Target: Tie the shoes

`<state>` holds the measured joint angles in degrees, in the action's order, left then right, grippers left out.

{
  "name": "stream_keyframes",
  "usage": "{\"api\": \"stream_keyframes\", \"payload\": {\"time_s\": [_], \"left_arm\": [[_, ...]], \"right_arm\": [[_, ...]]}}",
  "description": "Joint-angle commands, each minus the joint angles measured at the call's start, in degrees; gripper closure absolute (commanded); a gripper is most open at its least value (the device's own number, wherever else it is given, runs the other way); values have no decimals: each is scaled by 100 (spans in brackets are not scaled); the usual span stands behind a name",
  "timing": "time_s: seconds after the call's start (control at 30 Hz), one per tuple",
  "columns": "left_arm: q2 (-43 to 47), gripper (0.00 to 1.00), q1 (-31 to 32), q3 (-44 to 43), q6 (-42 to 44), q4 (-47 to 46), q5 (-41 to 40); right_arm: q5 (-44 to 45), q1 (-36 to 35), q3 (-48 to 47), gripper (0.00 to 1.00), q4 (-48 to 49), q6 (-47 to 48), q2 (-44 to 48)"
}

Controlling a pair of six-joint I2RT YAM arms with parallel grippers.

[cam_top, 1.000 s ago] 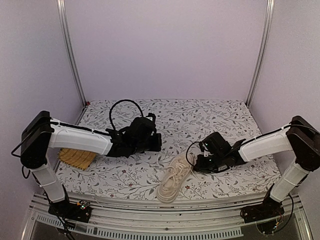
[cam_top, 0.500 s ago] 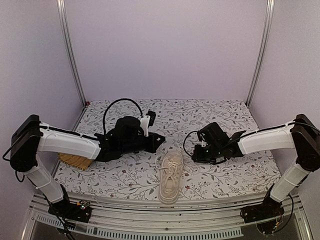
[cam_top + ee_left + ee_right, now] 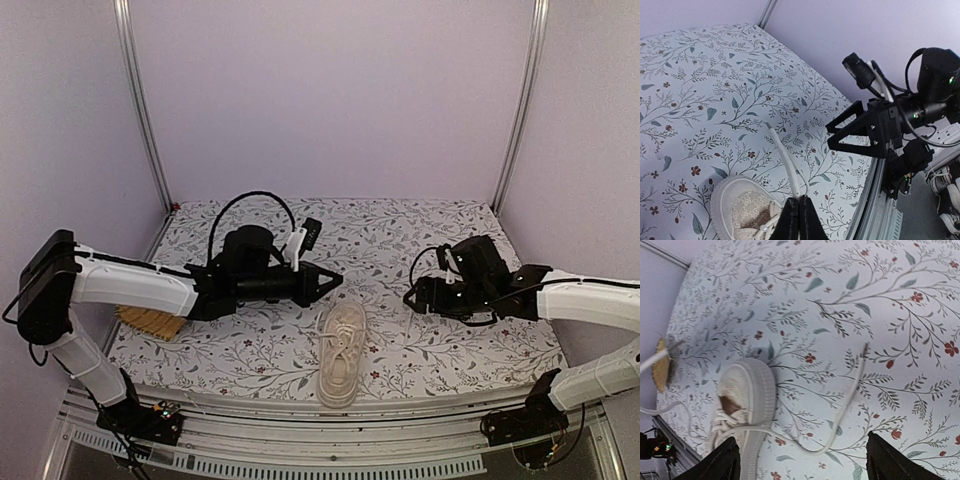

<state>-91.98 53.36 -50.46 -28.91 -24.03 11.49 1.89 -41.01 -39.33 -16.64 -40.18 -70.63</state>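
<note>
**Cream sneaker unlaced, knot not yet begun**

The sneaker sits upright on the flowered tablecloth, near the front edge and between the two arms, its open collar pointing to the back of the table. I can see no knot or bow on it. Only the right lace end trails off onto the cloth, so by my reckoning the whole tie is left to do: crossing, looping and pulling tight.

The left gripper hangs just above the collar with its fingers pressed together. The left lace runs straight into the tips, so it looks pinched there, with its free end sticking out in the air beyond. The right gripper stands spread wide and holds nothing. The right lace curves flat on the cloth just in front of it.

A yellow woven mat lies well off to the left, partly under the left arm. Nothing blocks the way to the sneaker, but that flat lace may be fiddly to pick up
</note>
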Motion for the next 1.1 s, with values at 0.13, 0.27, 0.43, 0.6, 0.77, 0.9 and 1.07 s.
{"api": "stream_keyframes", "payload": {"time_s": [0.13,0.27,0.43,0.6,0.77,0.9,1.07], "left_arm": [[321,100,-107,-40,32,-336,789],[429,100,-107,140,-77,-652,818],[446,100,-97,269,-146,-904,939],[428,100,-98,320,-179,-1025,1005],[397,100,-97,429,-253,-1250,1057],[351,100,-98,449,-255,-1304,1101],[330,100,-107,448,-88,-1167,1062]], "right_arm": [[-1400,76,-322,12,1859,-669,493],[-1820,-77,-406,12,2681,-1486,140],[-2022,-226,-734,12,3090,-1795,-402],[-2210,-236,-1108,14,3204,-1939,-855],[-2419,-258,-1217,26,3365,-2101,-1119],[-2479,-267,-1233,43,3456,-2160,-1221],[-2501,-271,-1285,85,3536,-2173,-1233]]}}
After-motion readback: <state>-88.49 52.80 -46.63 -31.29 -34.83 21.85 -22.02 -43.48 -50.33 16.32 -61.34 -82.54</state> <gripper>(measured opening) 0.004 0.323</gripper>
